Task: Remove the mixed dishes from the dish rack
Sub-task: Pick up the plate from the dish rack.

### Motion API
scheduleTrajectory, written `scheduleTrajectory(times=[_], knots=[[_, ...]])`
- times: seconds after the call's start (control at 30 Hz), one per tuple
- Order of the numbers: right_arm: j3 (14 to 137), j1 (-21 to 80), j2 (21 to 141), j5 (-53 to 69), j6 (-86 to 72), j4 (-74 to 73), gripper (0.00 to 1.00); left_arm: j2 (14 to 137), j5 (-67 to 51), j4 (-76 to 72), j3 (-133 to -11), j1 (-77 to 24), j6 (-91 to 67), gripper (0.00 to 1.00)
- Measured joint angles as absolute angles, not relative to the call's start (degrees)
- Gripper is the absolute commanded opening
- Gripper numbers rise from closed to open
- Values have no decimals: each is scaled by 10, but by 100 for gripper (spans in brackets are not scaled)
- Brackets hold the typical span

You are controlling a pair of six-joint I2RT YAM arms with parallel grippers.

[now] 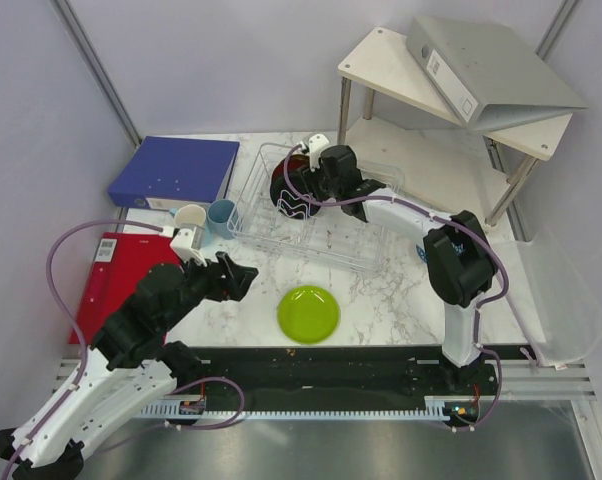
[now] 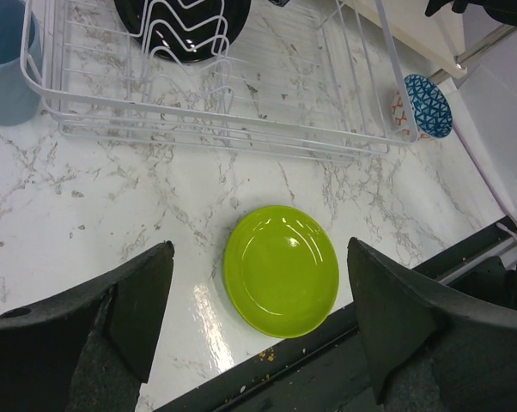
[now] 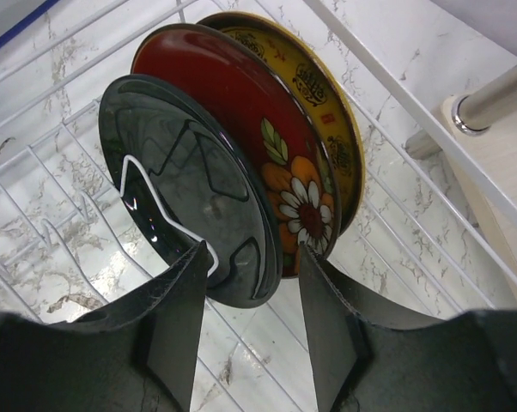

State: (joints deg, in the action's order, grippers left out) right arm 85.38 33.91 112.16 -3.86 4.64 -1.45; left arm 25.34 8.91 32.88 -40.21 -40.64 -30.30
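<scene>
The clear dish rack (image 1: 326,240) holds three dishes upright at its far left end: a black plate (image 3: 190,180), a red bowl (image 3: 241,112) with flowers, and a yellow-brown patterned plate (image 3: 323,94) behind. My right gripper (image 3: 254,249) reaches into the rack, jaws open and astride the black plate's rim, with a gap on the bowl side. The lime-green plate (image 1: 309,313) lies flat on the table. My left gripper (image 1: 243,277) hovers open and empty just left of it. A light blue cup (image 1: 221,215) and cream mug (image 1: 189,220) stand left of the rack.
A blue patterned bowl (image 2: 423,106) sits by the rack's right end. A blue binder (image 1: 176,170) and red folder (image 1: 116,270) lie at the left. The white two-tier shelf (image 1: 401,70) with a grey binder (image 1: 486,65) stands at the back right.
</scene>
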Motion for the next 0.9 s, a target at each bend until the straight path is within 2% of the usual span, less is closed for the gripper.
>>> scheduleTrajectory(times=[0.23,0.47,0.7,0.9], knots=[[862,336,1160,-34,57,-13,48,277,89,327,-402,-406,-303,88],[874,335,1170,-44,62,-8,28,279,89,324,-400,-406,-303,88],[873,333,1169,-63,72,-8,19,285,89,320,-397,-406,-303,88],[863,334,1161,-67,77,-3,4,289,87,315,-396,-406,-303,88]])
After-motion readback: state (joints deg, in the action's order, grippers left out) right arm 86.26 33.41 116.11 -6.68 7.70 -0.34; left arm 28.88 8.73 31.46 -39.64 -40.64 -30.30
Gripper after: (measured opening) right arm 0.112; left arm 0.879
